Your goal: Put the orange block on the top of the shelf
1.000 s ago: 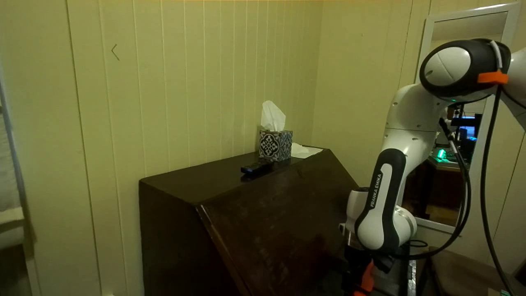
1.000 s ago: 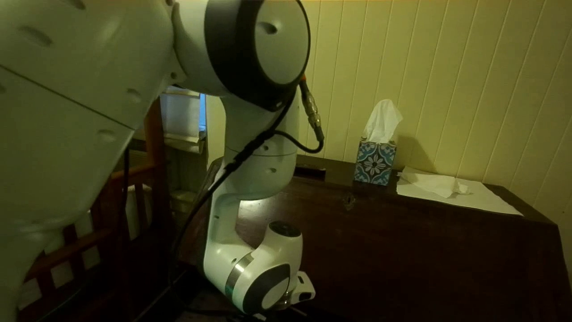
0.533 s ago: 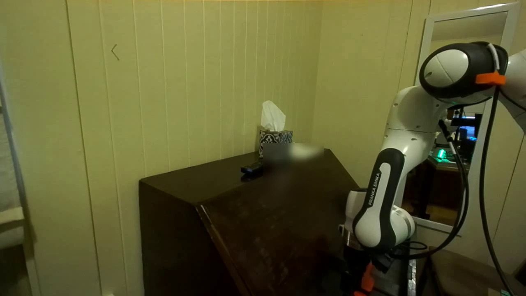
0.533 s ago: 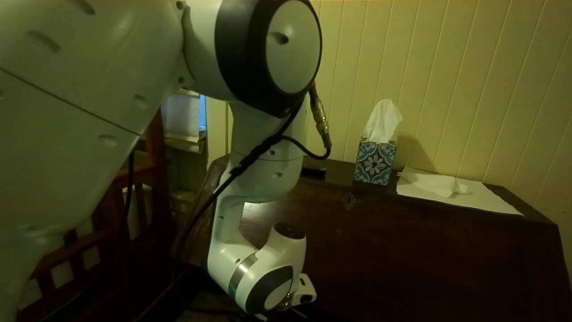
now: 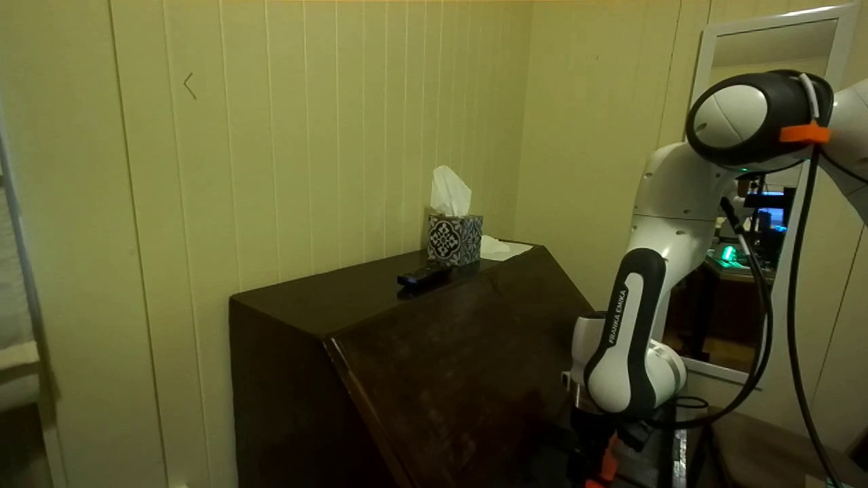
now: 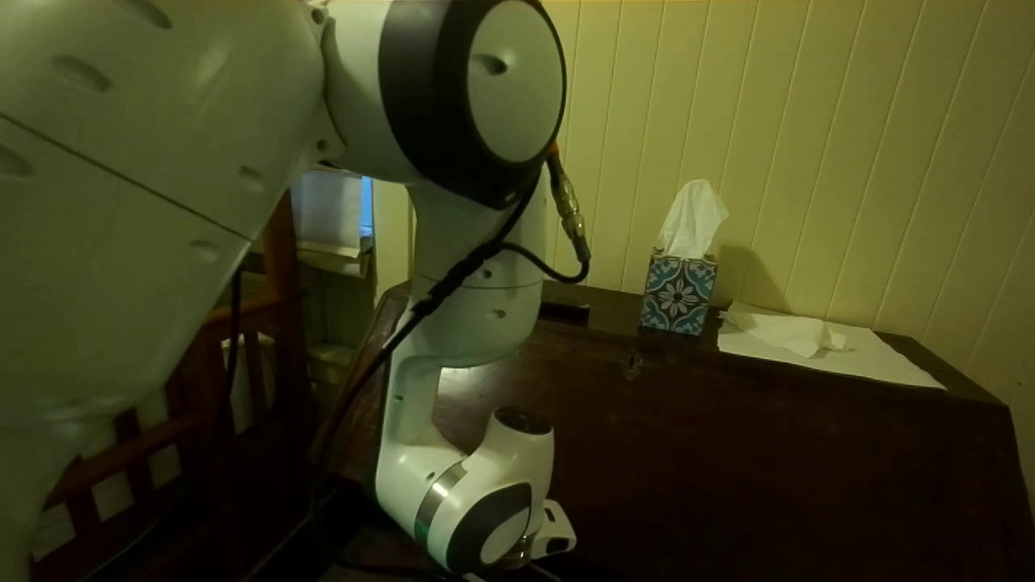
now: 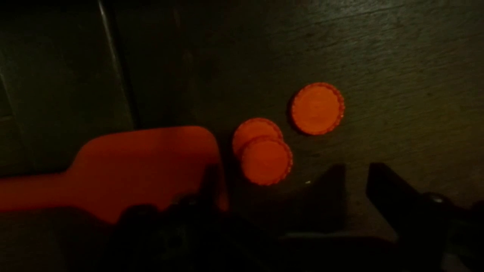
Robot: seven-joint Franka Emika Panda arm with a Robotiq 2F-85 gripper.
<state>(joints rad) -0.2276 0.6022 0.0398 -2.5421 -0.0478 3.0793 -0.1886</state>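
The shelf is a dark brown wooden cabinet with a flat top (image 5: 312, 291) and slanted front (image 6: 768, 461), in both exterior views. No block-shaped orange block shows clearly. In the wrist view three small orange-red ridged discs lie on dark wood: two overlapping (image 7: 267, 161), one apart (image 7: 317, 108). A larger flat orange paddle-like object (image 7: 151, 162) lies left of them. My gripper (image 7: 295, 168) is open and empty; its left finger shows over the paddle, its right finger is right of the discs. In an exterior view the fingertips are past the bottom edge.
A patterned tissue box (image 5: 454, 240) stands on the shelf top, with a black remote (image 5: 424, 276) beside it and white paper (image 6: 808, 347) on its far side. A mirror (image 5: 773, 54) leans behind the arm. A slatted wooden piece (image 6: 279, 275) stands behind the arm.
The arm's upper joint has shifted slightly left and down in an exterior view. The wrist is almost where it was. The things on the shelf have not moved.
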